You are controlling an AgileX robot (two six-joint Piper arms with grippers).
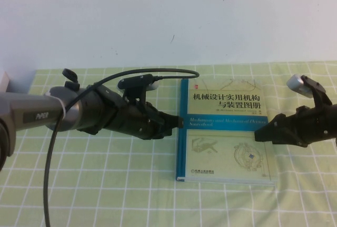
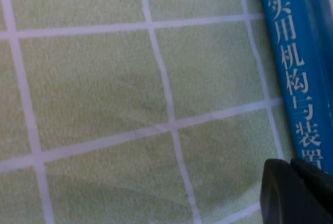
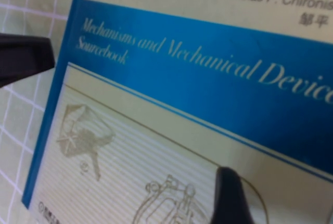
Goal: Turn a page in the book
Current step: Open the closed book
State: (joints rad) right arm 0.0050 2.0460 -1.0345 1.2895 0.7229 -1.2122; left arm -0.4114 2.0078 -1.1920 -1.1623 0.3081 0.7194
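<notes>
Closed book (image 1: 226, 127), pale yellow-green cover with teal spine and band, lies flat on the green checked tablecloth (image 1: 105, 185), about mid-table, spine toward the robot's left. Cover shut; no page lifted.

Left gripper (image 1: 179, 121) lies low along the cloth, its tip at the spine edge about halfway along the book. In the left wrist view one dark fingertip (image 2: 296, 193) shows against the teal spine (image 2: 299, 68); whether the fingers are parted or together cannot be told, nor whether they press the book.

Right gripper (image 1: 259, 135) is at the book's opposite long edge, over the cover's margin. Its fingers stand apart: one dark finger (image 3: 231, 198) shows above the cover's mechanism drawing in the right wrist view. Nothing is held between them
</notes>
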